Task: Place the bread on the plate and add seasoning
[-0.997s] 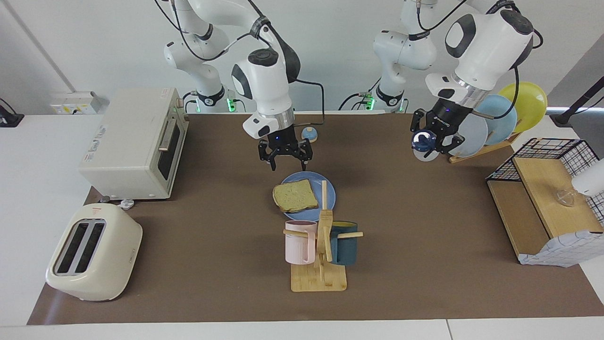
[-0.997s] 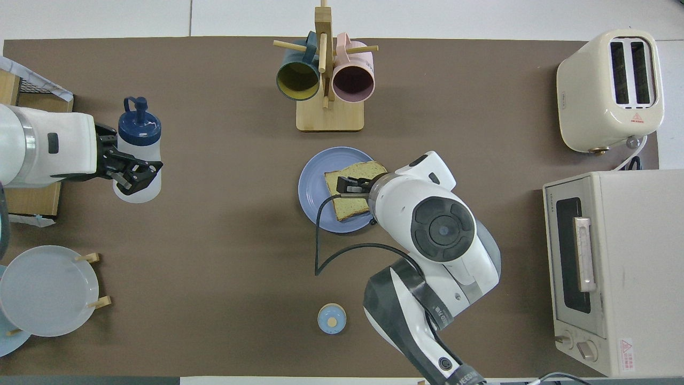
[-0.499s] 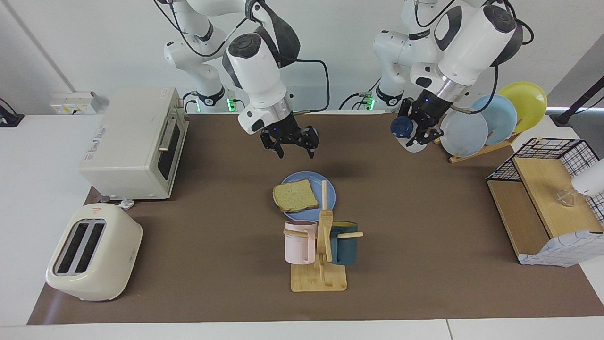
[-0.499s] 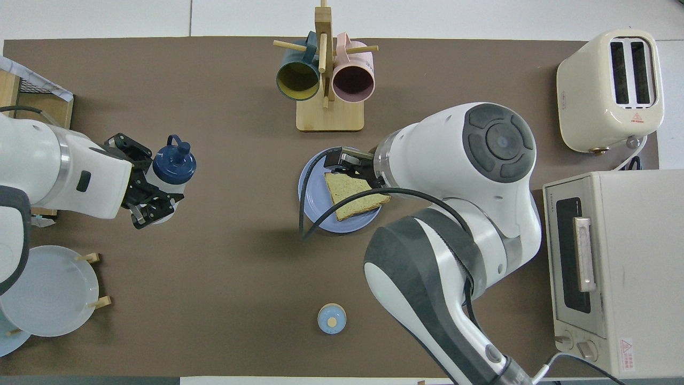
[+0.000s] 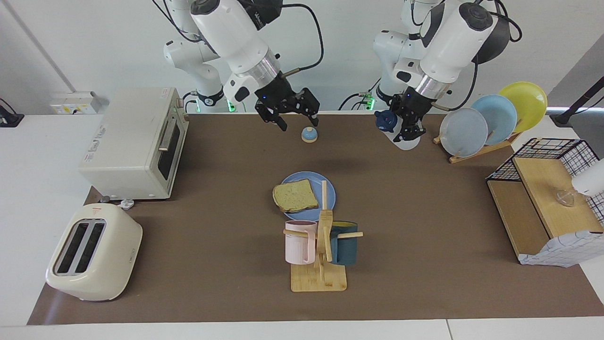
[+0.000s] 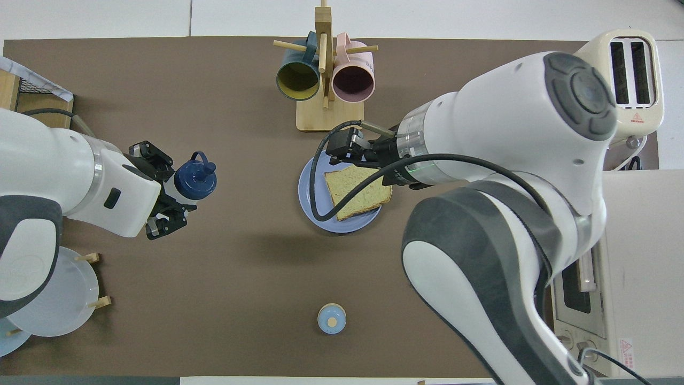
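While the bread waits on the plate, these lines run from the fingers outward.

Left gripper (image 5: 408, 126): its fingers are clamped around the seasoning (image 5: 395, 131), a pale squeeze bottle with a navy cap, carried tilted in the air.
Left gripper position: over bare tabletop (image 5: 424, 226) toward the left arm's end, beside the rack of upright plates (image 5: 490, 123).
Right gripper (image 5: 291, 114): fingers spread apart and holding nothing, raised high above the plate of bread.
Bread (image 5: 295, 195): lies flat on the plate (image 5: 330, 198), one edge overhanging the rim.
Plate: mid-tabletop, just nearer the robots than the mug stand (image 5: 321, 245).
Step in hand: bread looks placed; the seasoning is being brought over.
Next move: likely calls for carrying the bottle above the bread, then tipping the cap downward and squeezing.
Change over the last second: the left gripper has moved the bottle away from the plate rack, toward the middle.
Change, right arm: it has lifted off from just above the plate and risen almost straight up, fingers open throughout.
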Robot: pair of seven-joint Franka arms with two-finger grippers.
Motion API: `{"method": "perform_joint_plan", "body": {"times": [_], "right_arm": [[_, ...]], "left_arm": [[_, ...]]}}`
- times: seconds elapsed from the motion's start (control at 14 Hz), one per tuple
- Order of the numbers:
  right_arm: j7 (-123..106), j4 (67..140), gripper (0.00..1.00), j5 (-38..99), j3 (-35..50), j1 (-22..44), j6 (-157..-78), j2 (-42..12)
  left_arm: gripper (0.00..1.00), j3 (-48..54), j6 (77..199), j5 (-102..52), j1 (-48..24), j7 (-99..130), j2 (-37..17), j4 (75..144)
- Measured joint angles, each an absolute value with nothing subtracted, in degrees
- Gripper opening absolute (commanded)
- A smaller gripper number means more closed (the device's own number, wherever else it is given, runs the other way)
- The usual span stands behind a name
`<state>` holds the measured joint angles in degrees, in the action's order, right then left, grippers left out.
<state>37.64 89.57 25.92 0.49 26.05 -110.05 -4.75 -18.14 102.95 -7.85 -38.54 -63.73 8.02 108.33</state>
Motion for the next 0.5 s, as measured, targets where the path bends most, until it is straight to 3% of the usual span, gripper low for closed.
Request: {"method": "perform_joint_plan", "body": {"times": [0.5], "right_arm": [[37.85,84.96,1.00,30.09,1.20,30.23,-111.02,-4.85]], "left_arm": [[0.00,-16.24,100.84,-7.81,-38.70,-65.56,8.55,108.52]]}}
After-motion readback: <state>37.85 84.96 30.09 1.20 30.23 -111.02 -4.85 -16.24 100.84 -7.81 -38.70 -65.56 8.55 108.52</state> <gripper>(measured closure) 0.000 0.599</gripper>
